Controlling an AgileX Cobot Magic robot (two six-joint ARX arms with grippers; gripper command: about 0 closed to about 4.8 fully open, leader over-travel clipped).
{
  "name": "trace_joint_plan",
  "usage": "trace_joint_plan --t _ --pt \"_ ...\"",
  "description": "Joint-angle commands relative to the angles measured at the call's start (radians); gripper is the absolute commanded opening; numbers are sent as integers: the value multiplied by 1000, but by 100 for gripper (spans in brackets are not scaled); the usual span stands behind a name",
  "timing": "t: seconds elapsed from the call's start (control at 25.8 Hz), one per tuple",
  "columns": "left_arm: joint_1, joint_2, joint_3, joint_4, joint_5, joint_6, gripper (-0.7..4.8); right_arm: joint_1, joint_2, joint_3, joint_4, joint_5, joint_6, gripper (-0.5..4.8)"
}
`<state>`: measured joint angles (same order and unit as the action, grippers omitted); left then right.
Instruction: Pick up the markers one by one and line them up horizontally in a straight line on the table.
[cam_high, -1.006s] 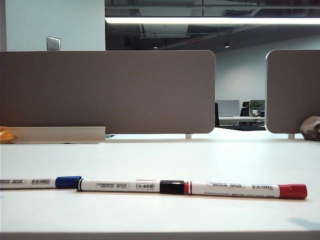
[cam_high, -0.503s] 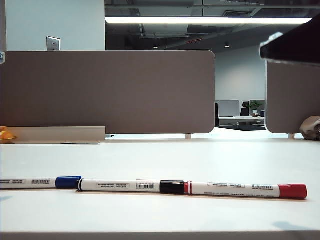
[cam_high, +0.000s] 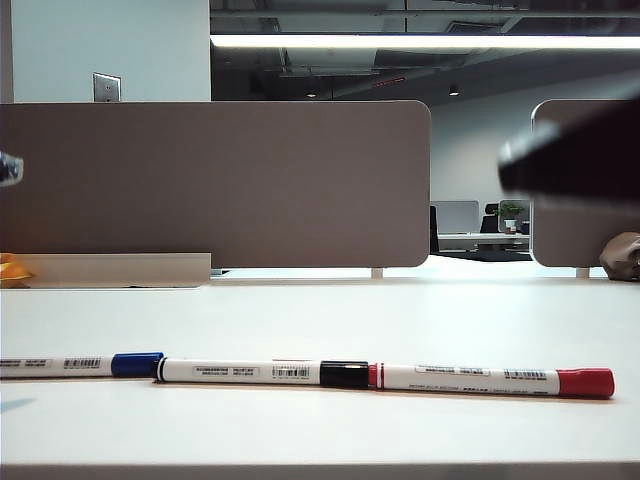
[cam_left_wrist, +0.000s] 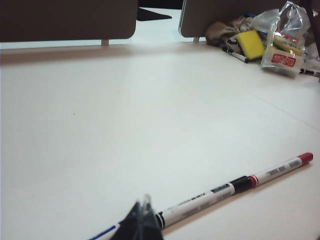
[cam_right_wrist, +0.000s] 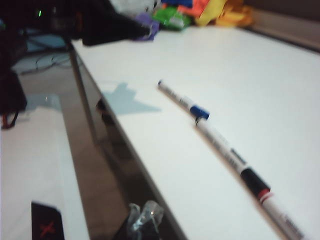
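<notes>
All three markers (cam_high: 300, 372) lie end to end along the surface's (cam_high: 320, 320) near edge. Left gripper (cam_left_wrist: 142, 214) and right gripper (cam_right_wrist: 145, 216) hover clear, jaws closed, empty. The lining-up looks finished; only retreat remains.

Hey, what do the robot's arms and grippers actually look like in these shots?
Little shows. The left gripper is a dark pointed tip with translucent pads. The right gripper is dark too, with clear, glossy pads. In the exterior view, the right arm is a blurred black bulk.
</notes>
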<state>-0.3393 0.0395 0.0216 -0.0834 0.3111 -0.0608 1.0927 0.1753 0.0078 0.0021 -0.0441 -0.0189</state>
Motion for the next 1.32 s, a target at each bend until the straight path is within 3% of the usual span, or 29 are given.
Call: trace_joint_plan --t 0.04,0.27,0.58,0.77,1.01,1.32 --pt "0 1 -13 9 9 0 -6 0 0 -6 -44 -11 3 -1" --pt "0 1 -14 -9 -3 2 -6 0 0 -6 -83 2 3 -1" --pt "1 1 -14 -15 -248 1 -5 -1 0 -7 -159 49 3 -1" --pt "1 1 -13 -12 -243 10 -6 0 -1 -6 -179 49 2 -1" --pt "1 1 -13 -13 -248 137 -5 0 -1 -6 -179 45 2 -1" --pt "1 1 -13 -13 -245 135 -5 0 -1 -6 -179 45 2 -1"
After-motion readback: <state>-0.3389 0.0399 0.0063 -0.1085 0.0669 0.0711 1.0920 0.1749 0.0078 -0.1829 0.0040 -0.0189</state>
